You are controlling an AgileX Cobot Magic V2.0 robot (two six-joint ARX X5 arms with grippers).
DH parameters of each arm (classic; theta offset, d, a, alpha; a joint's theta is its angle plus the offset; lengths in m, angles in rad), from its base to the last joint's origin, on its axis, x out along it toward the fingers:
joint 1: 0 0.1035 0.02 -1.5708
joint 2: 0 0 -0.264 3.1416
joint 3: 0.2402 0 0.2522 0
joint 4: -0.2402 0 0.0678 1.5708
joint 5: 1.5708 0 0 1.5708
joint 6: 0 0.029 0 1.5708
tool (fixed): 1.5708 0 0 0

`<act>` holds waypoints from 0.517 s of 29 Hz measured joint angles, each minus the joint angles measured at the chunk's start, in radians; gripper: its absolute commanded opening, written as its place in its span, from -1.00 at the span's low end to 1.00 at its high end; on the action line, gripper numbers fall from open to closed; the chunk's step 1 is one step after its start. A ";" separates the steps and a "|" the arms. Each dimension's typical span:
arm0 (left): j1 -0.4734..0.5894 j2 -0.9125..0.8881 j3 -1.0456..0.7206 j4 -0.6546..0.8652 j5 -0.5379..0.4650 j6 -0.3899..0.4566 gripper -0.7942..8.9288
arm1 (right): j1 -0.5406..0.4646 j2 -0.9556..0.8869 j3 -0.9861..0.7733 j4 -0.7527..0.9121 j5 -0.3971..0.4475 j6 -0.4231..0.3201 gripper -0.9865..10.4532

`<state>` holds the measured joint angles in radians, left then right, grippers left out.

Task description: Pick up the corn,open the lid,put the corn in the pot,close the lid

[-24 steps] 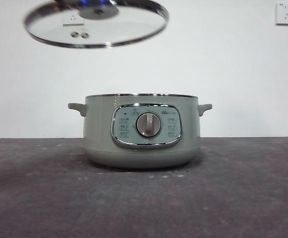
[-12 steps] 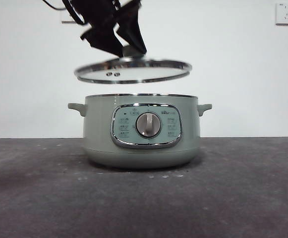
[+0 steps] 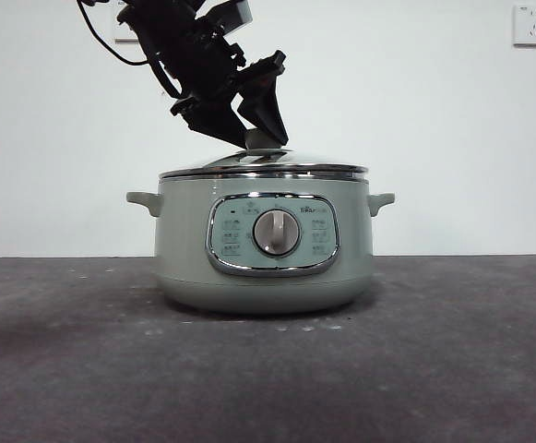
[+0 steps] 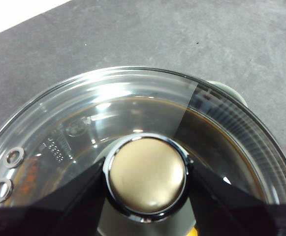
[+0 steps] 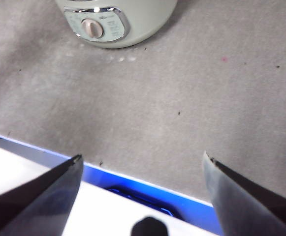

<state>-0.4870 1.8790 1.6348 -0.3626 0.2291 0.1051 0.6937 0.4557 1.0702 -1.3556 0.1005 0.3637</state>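
The grey table (image 3: 268,369) runs bare from the front edge up to the pot (image 3: 264,268), which stands upright at mid-table. Its chrome-framed control panel (image 3: 273,233) faces the front camera, with the round silver dial (image 3: 276,232) at its centre and a small side handle (image 3: 144,200) sticking out at each end of the body. The glass lid (image 3: 263,168) lies on the pot's mouth, its steel rim meeting the pot's rim all along the visible front. It looks level or very nearly so.

Above it, the left gripper (image 3: 260,138) reaches down from the upper left of the front view, dark and slanted, with its cable trailing behind. In the left wrist view its two black jaws are clamped on either side of the lid's round knob (image 4: 147,177), touching it on both flanks. Through the glass around the knob the pot's interior shows dark, and two small steam holes (image 4: 7,172) sit near the lid's rim. A small yellow-orange patch (image 4: 194,232), at the picture's edge beneath the glass, could be the corn inside the pot, but too little of it shows to be sure.

The right gripper (image 5: 142,167) waits well apart from the pot, near the table's edge, its jaws spread wide with nothing between them.

A white wall (image 3: 434,120) stands behind the table, with a socket (image 3: 532,25) high on it.
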 measured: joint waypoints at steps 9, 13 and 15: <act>-0.002 0.010 0.000 0.006 0.000 0.008 -0.85 | 0.000 0.000 0.000 0.000 0.018 0.000 -0.11; -0.002 0.010 0.000 0.005 0.000 0.008 -0.85 | 0.000 0.000 0.000 0.000 0.021 0.000 -0.11; -0.002 0.010 0.001 0.002 0.000 0.008 -0.84 | 0.000 0.000 0.000 0.000 0.023 0.000 -0.11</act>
<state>-0.4885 1.8889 1.6356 -0.3603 0.2287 0.1131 0.6937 0.4557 1.0698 -1.3556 0.1238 0.3637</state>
